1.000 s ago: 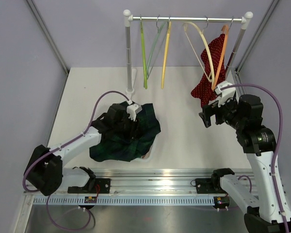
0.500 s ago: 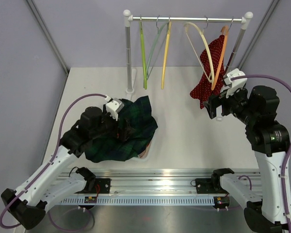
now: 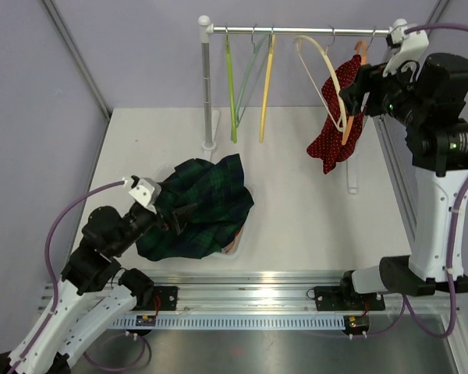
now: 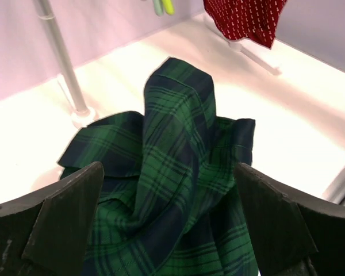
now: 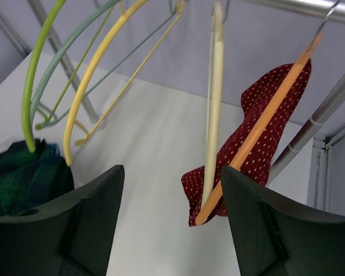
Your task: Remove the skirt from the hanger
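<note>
A red polka-dot skirt [image 3: 335, 128] hangs on an orange hanger [image 3: 357, 82] at the right end of the rack rail [image 3: 296, 31]. It shows in the right wrist view [image 5: 267, 135] with the orange hanger [image 5: 259, 129] across it. My right gripper [image 3: 357, 92] is open and empty, high up beside the hanger's top, touching nothing; in its wrist view [image 5: 172, 224] the skirt lies ahead between the jaws. My left gripper [image 3: 179, 218] is open and empty at the near-left edge of a green plaid skirt [image 3: 207, 202] lying crumpled on the table [image 4: 178, 172].
A cream hanger [image 3: 327, 74], a yellow hanger [image 3: 267, 86] and green hangers [image 3: 234, 86] hang bare on the rail. The rack's left post [image 3: 209, 93] stands behind the plaid skirt. The right post base [image 3: 351, 175] sits below the red skirt.
My right arm rose from near the red skirt's lower end up to the orange hanger's top. My left arm pulled back toward the near left, off the plaid skirt, which stays on the table.
</note>
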Robot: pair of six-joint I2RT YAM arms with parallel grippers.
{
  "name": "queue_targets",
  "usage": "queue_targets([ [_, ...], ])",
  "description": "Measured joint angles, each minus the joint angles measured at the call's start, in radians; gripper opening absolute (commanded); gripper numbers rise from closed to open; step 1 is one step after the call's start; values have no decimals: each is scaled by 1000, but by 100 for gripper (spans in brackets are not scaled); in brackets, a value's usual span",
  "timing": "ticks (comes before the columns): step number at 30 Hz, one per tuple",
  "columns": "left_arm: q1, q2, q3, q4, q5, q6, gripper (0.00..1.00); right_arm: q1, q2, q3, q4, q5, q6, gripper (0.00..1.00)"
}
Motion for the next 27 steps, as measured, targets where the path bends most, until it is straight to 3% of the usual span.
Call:
queue_targets([
  [7,0,-93,-141,63,-65,23,99,-96,229,245,-12,101,92,52],
  [19,0,-115,-179,58,-84,38,99,-128,430,259,-20,158,116,54],
  [21,0,-115,-179,58,-84,39,99,-128,449,266,-20,181,113,45],
  [23,0,-116,-179,57,-84,39,99,-128,468,270,-18,202,110,30],
  [24,0,-117,-179,57,-85,39,99,-128,472,268,-16,214,108,17],
  [27,0,-123,-181,57,-85,39,99,-128,473,245,7,250,97,0],
])
